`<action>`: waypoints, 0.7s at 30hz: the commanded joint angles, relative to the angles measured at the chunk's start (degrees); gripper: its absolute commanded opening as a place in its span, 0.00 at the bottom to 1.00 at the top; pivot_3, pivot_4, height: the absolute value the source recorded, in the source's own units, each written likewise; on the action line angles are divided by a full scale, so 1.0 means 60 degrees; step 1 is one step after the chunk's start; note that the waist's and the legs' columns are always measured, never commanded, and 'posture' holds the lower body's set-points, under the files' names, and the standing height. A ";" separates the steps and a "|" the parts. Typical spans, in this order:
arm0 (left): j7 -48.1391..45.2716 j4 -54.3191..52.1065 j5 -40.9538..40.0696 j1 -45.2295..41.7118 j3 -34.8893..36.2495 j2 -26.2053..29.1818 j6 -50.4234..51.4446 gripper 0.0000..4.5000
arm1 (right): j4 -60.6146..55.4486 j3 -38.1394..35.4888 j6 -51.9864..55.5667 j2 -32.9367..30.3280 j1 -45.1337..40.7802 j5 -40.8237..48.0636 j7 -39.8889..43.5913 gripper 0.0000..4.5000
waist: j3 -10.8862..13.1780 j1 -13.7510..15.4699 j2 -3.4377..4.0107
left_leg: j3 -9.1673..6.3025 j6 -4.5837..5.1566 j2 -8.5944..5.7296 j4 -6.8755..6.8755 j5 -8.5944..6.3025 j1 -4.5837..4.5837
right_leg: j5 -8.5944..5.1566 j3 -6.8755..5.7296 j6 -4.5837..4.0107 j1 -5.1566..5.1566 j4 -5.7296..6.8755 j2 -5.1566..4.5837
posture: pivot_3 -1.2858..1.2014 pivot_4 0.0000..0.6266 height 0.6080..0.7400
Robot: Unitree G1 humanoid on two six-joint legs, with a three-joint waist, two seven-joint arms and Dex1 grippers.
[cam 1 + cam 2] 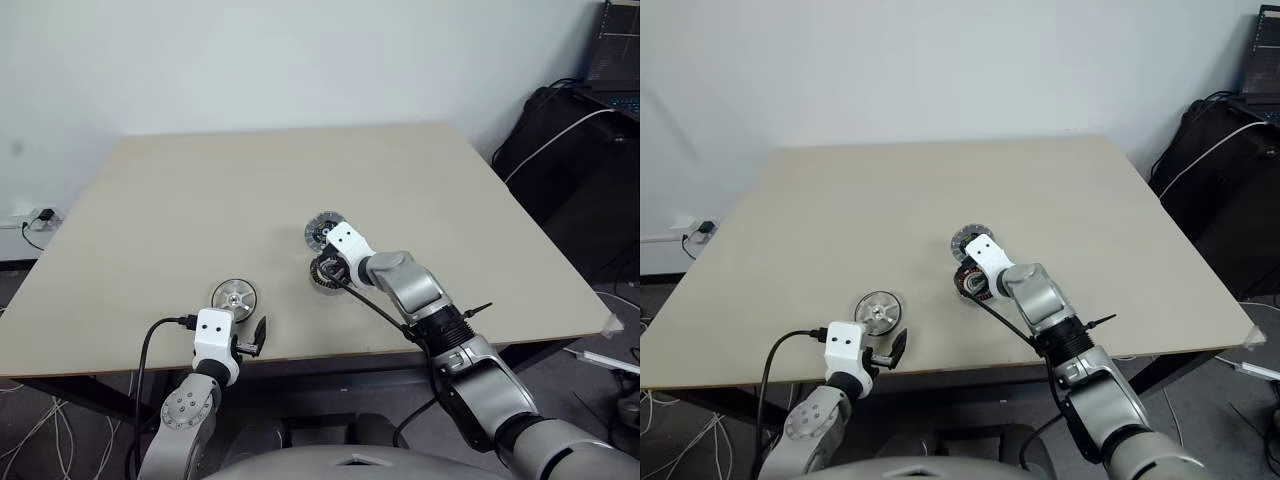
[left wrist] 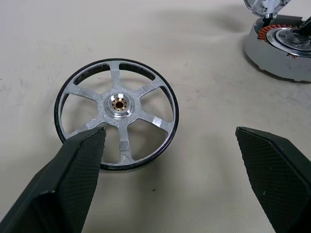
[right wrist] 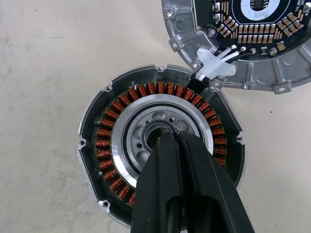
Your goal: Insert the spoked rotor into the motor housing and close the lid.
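Note:
The spoked rotor (image 2: 116, 111), a silver wheel with a dark rim and brass hub, lies flat on the table (image 1: 200, 190) near its front edge. My left gripper (image 1: 250, 335) is open just short of the rotor, its fingers (image 2: 82, 160) on either side and not touching it. The motor housing (image 3: 121, 131), with its copper winding ring, sits mid-table. My right gripper (image 3: 170, 141) is shut, its tips resting in the housing's silver centre. The lid (image 3: 252, 43) lies open just beyond the housing, circuit side up, joined to it by short wires.
The table's front edge (image 1: 330, 350) runs just under my left gripper. A black bag (image 1: 570, 160) and cables stand off the table's right side. A wall socket (image 1: 40, 217) sits low at the left.

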 commanded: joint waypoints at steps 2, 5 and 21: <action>0.0015 -0.0187 0.0046 -0.0066 -0.0013 -0.0007 -0.0199 1.00 | 0.0072 -0.0041 -0.0142 -0.0062 -0.0320 -0.0010 0.0030 0.00 | 0.0000 0.0002 0.0000 | 0.0000 0.0000 0.0000 0.0000 0.0000 0.0000 | 0.0000 0.0000 0.0000 0.0000 0.0000 0.0000 | 0.52 0.00 1.00; 0.0012 -0.0180 0.0042 -0.0067 -0.0018 -0.0003 -0.0212 1.00 | 0.0087 -0.0057 -0.0135 -0.0085 -0.0324 -0.0013 0.0016 0.00 | 0.0000 0.0000 0.0000 | 0.0000 0.0000 0.0000 0.0001 0.0000 0.0000 | 0.0000 -0.0001 0.0000 0.0001 0.0000 -0.0001 | 0.52 0.00 1.00; 0.0025 -0.0117 0.0035 -0.0073 -0.0009 -0.0026 -0.0246 1.00 | 0.0064 0.0006 -0.0144 -0.0171 -0.0272 0.0003 0.0228 0.31 | -0.0001 0.0002 0.0001 | 0.0001 0.0001 -0.0003 -0.0001 -0.0001 0.0000 | 0.0000 0.0000 -0.0001 0.0001 -0.0002 -0.0002 | 0.52 0.00 1.00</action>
